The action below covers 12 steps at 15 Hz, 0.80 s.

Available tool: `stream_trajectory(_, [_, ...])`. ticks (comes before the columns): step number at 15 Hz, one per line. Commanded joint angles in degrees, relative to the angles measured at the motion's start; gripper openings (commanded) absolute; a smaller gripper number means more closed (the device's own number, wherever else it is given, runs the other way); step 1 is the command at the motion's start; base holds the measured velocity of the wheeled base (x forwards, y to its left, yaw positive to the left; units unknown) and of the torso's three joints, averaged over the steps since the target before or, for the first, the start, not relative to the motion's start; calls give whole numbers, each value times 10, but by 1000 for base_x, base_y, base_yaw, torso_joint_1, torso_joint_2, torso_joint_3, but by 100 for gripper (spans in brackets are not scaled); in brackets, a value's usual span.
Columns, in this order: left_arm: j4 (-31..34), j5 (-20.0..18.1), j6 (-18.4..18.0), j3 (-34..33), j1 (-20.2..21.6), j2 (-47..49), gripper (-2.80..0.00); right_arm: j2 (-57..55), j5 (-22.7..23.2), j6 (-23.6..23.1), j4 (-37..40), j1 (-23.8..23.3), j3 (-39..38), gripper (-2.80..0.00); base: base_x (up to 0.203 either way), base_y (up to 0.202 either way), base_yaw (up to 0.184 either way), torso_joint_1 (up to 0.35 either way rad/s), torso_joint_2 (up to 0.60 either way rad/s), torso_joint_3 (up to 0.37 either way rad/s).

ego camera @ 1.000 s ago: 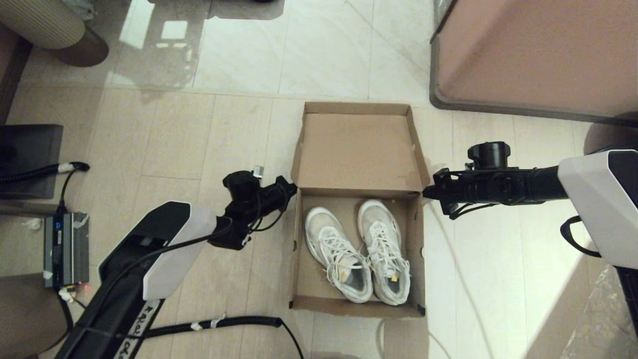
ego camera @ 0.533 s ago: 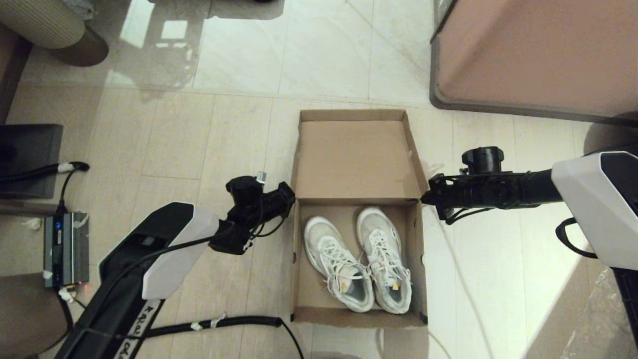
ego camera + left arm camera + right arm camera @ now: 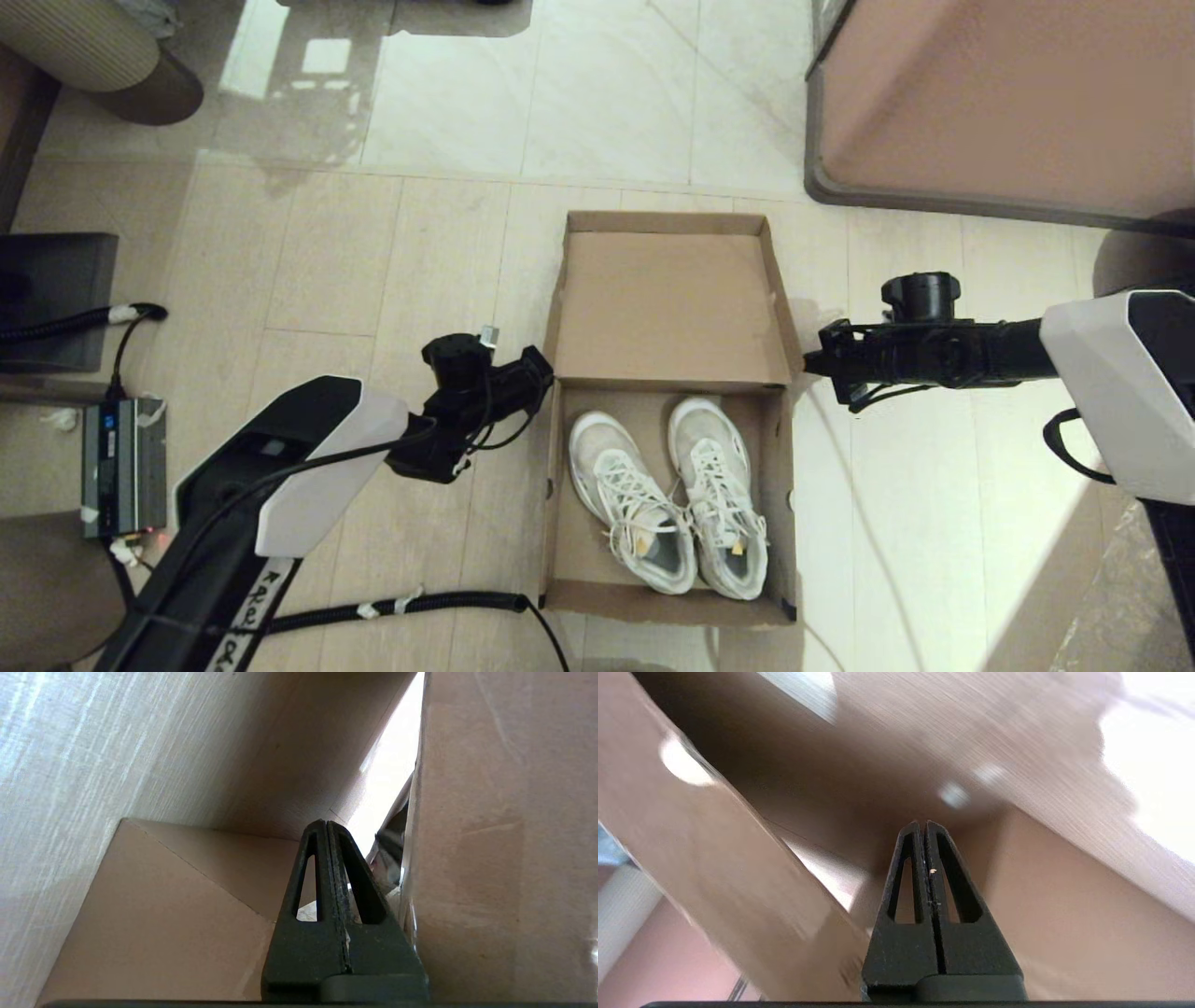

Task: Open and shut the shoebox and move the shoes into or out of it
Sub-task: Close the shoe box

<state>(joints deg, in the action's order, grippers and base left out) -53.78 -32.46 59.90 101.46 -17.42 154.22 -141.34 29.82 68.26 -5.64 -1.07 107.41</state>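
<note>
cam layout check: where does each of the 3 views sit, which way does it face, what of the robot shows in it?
Head: on the head, looking forward and down at the open shoebox on the floor, the shoes inside; both arms show, left gripper and right gripper at the hinge corners.
Left wrist: behind the shut fingers, facing the box's cardboard wall.
Right wrist: behind its shut fingers, facing the cardboard and floor.
Shared: all three show the shoebox.
</note>
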Motion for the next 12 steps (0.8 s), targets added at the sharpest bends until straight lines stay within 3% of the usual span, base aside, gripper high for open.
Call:
stream_trajectory(1, [-1,-1,2,1,-2,-2,-280,-47,6,5,-4,-4,51,-280,0,0,0,0,0,0])
stream_trajectory(4, [2,-1,2,-1,-4,-6,-280,-60,28,16,-61,-1,50,-280,0,0,0,0,0,0])
stream_trajectory(8, [5,-1,1,-17,-14,-19,-280,-78,39,121,-218,1,51,-280,0,0,0,0,0,0])
stream_trajectory(12, [5,-1,1,-31,-26,-29,-280,-82,54,205,-291,2,50,-280,0,0,0,0,0,0])
